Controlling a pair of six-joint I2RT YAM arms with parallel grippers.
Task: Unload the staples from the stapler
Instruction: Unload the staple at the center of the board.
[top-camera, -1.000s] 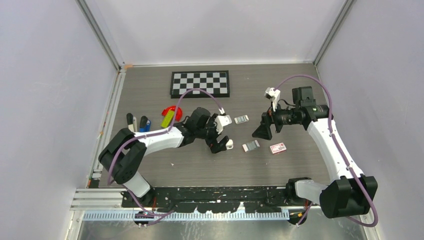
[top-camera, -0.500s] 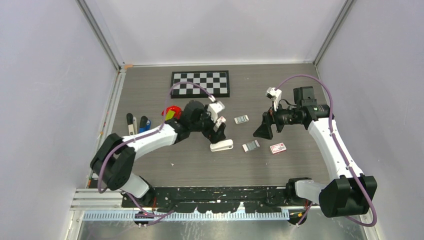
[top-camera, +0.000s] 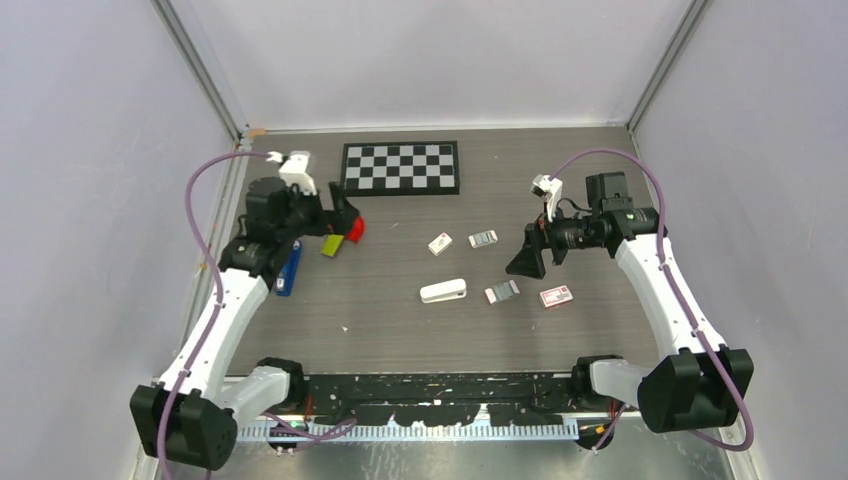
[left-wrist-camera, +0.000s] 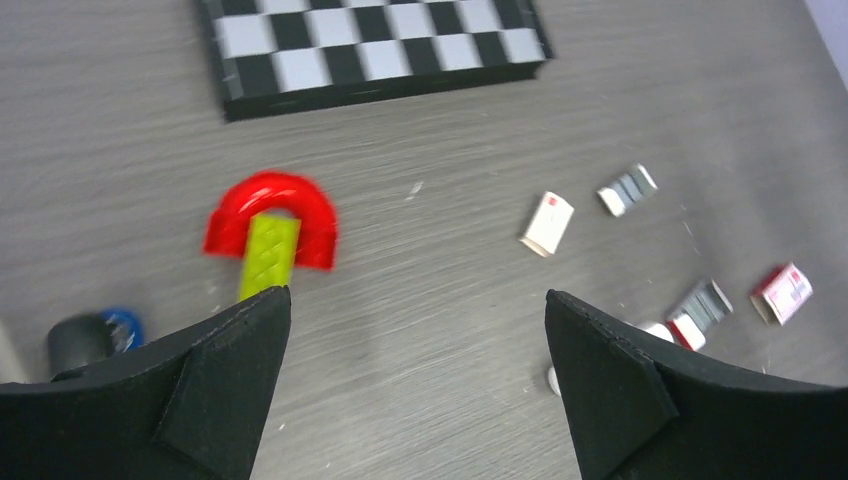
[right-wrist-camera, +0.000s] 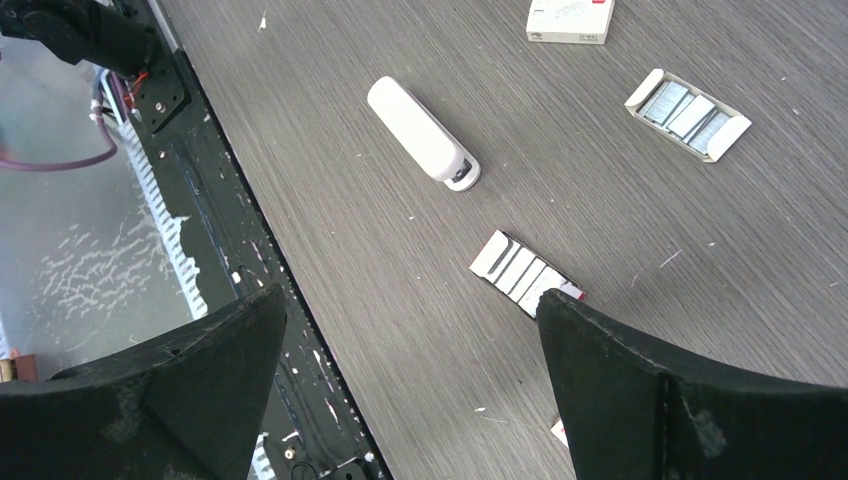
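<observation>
- The left arm (top-camera: 225, 300) has swung from the middle of the grey counter (top-camera: 400, 335) to its left edge. The left pincer (left-wrist-camera: 417, 300) gapes empty over a red horseshoe-shaped plastic piece (left-wrist-camera: 272, 192).
- The right pincer (right-wrist-camera: 410, 295) hangs where it was, spread and empty.
- The white plastic stapler (top-camera: 443, 291), at the left pincer a second ago, lies mid-counter.
- The small bright blue plastic stapler (top-camera: 290, 268) lies beside the left arm; we judge it next.
- The silver-grey staple strips (top-camera: 502, 291) lie right of the white one.

At the back of the tabletop (top-camera: 400, 330), a checkerboard (top-camera: 400, 167). Far left, near the edge, the stapler (top-camera: 290, 268). Mid-tabletop, a second stapler (top-camera: 443, 291); just right of it, staples (right-wrist-camera: 524, 271) in an open box (right-wrist-camera: 488, 256), then a closed box (top-camera: 556, 297) further right.
</observation>
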